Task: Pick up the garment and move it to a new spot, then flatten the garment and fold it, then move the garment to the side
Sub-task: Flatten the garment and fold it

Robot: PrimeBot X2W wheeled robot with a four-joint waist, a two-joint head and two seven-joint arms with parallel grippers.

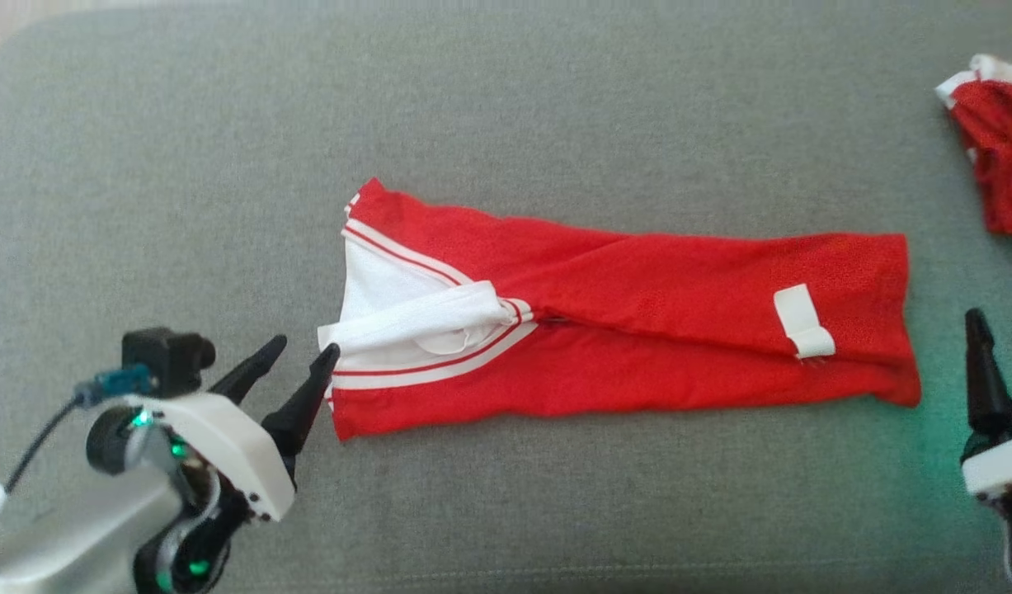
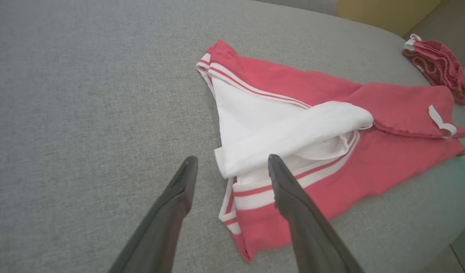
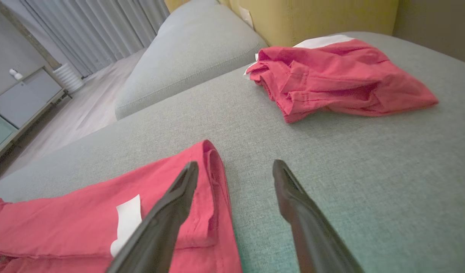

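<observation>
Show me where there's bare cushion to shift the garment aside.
Free: grey cushion beyond the folded garment and left of the left tool, plus the near strip. Crowded: the right end, between the right tool and the second red garment.

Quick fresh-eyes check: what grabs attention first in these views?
The red garment with white trim, lying folded lengthwise across the middle of the grey cushion. The left gripper stands open at its white-banded end and the right gripper open off its other end. A second red garment lies crumpled at the cushion's far right.
</observation>
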